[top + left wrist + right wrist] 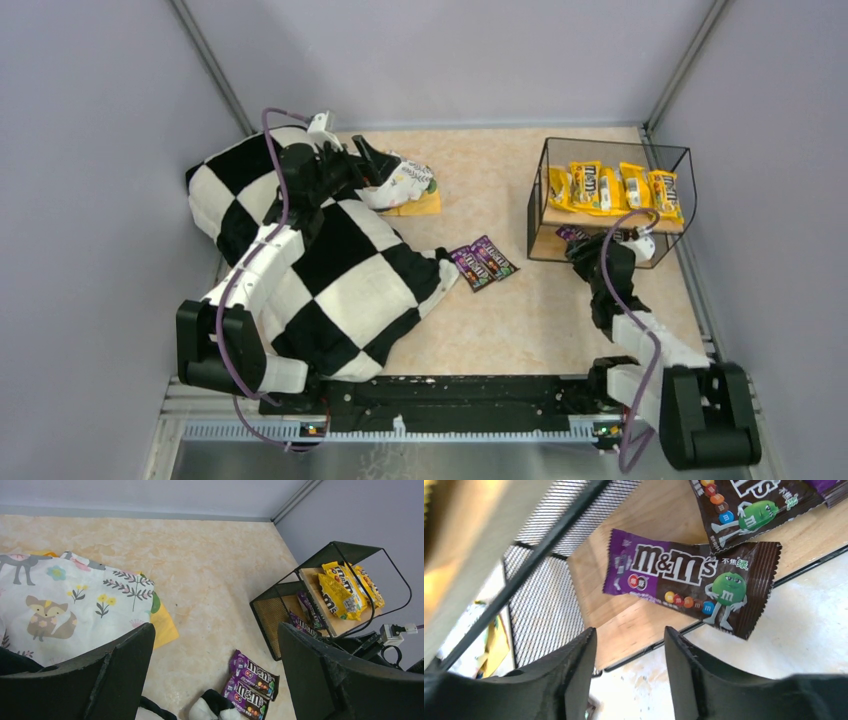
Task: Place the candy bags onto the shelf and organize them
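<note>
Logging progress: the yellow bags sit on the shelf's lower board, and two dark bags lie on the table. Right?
Not quite: the yellow bags sit on the upper board of the shelf, as the top external view shows. Two dark bags do lie on the table.

The candy bags [689,587] are glossy, crinkled film with crimped ends, the shelf [544,610] is thin black metal wire and fine mesh carrying matt pale wooden boards [644,625], the surface [500,320] beside the shelf looks smooth and marbled, the checkered cloth [340,270] soft, and the right claw [629,630] matt, grainy black plastic.
</note>
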Tool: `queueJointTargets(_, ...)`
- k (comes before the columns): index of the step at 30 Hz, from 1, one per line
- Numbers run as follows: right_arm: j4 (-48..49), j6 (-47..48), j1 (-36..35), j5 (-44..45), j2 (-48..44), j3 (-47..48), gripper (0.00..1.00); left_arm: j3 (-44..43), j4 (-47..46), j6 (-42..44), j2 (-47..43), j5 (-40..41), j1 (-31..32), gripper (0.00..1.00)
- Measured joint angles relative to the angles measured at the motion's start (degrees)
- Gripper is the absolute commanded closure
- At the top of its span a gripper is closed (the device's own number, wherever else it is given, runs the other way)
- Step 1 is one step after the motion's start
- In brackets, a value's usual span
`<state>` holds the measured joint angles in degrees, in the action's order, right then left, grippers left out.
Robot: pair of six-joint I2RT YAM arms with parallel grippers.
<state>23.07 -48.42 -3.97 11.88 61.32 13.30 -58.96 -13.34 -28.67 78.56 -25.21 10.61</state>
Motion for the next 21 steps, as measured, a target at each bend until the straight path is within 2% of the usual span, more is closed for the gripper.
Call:
queueJointTargets(2,-4.55,1.05,0.35,-0.57,-6.03,-0.04,0.50,0.00,-0.04,-0.44,0.00,-0.61,-0.13,0.01)
queueJointTargets(3,-6.43,1.73,0.74,-1.16,-8.90,-0.09,0.60,0.00,-0.09,-0.68,0.00,-0.85,-0.22,0.01)
queueJointTargets(4,-8.15,2.29,1.36,-2.23,-11.52,-0.15,0.65,0.00,-0.15,-1.01,0.00,-1.03,-0.31,0.02)
queueJointTargets(8,-10.88,1.33,6.71,-6.54,-19.93,-2.51,0.67,0.00,-0.48,-1.62,0.00,-1.38,-0.39,0.02)
queueJointTargets(12,-10.47,-1.27,9.14,-8.55,-23.76,-7.78,0.84,0.00,-0.55,-1.68,0.00,-1.38,-0.39,0.02)
queueJointTargets(16,-3.48,-4.33,9.35,-10.95,-18.64,-10.84,1.00,0.00,-0.72,-1.77,0.11,-1.44,-0.39,0.01)
queueJointTargets(21,13.81,-8.46,9.35,-13.05,-3.19,-12.68,1.00,0.02,-1.20,-2.34,0.44,-2.01,-0.39,0.01)
